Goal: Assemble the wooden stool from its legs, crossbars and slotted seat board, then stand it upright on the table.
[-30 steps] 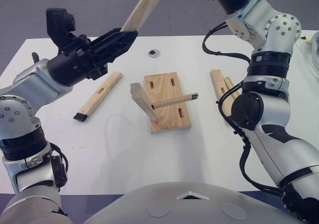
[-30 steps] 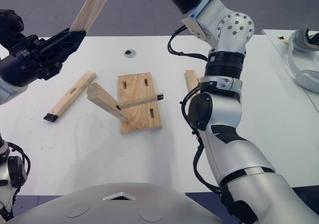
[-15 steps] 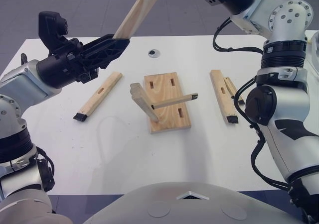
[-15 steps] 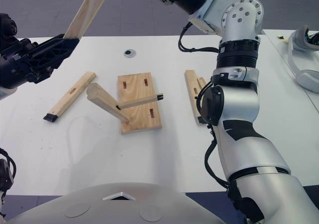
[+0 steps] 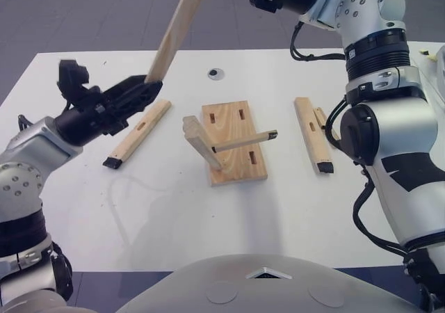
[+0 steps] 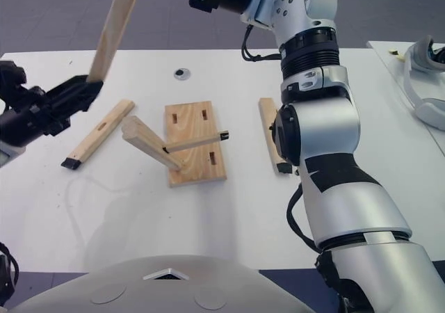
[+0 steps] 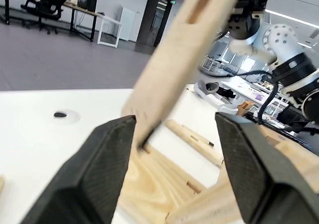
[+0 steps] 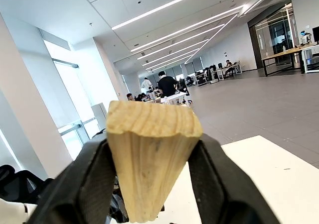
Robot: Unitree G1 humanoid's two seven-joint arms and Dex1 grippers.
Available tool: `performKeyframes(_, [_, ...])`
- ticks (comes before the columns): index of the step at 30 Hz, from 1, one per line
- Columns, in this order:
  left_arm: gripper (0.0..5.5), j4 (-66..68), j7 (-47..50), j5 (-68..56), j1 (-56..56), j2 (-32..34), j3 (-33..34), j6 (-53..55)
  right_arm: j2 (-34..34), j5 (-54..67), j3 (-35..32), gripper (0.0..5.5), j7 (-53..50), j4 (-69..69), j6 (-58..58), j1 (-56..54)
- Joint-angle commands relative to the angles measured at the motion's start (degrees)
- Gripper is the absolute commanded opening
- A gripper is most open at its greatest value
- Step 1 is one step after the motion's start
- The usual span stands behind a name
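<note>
A long wooden leg [image 5: 172, 38] slants steeply up from my left gripper [image 5: 148, 87] toward the top of the head view. Its lower end sits between the spread left fingers [image 7: 107, 169], against one of them. My right gripper [image 8: 149, 142] is shut on the leg's upper end. The slotted seat board [image 5: 240, 167] lies flat mid-table. A tilted leg [image 5: 199, 141] is plugged into it, with a crossbar [image 5: 245, 140] sticking out of that leg. One more leg [image 5: 138, 132] lies left of the board, and another leg [image 5: 311, 133] with a thin crossbar [image 5: 324, 124] lies to the right.
A small round black grommet [image 5: 215, 74] sits in the white table [image 5: 174, 215] behind the board. A white object [image 6: 425, 57] rests on the neighbouring surface at far right. The near half of the table is bare.
My right arm swung left and closed on the raised leg's top end. The left gripper dropped toward the table, drew back left and opened. The leg now stands steeper.
</note>
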Motion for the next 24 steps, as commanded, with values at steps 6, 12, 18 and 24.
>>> performKeyframes(6, [2.88,-2.37,2.60,3.49,4.79,-4.97,2.47,-4.45,-3.73,-6.34,-1.01,2.05,5.32,5.91,-5.62,-3.59])
performKeyframes(12, [3.28,-1.68,6.28,9.48,8.63,-5.49,8.94,-9.38,-9.89,-19.44,5.76,2.05,10.18,7.25,-22.09,-0.22])
performKeyframes(18, [3.49,-3.60,9.95,18.69,16.98,-13.77,13.40,-20.58,-18.00,-16.29,12.03,2.05,23.34,0.82,-20.95,6.20])
performKeyframes(24, [3.49,-5.09,10.95,19.74,19.25,-17.54,14.33,-25.06,-20.27,-8.14,12.54,2.05,23.33,-6.66,-12.41,13.17])
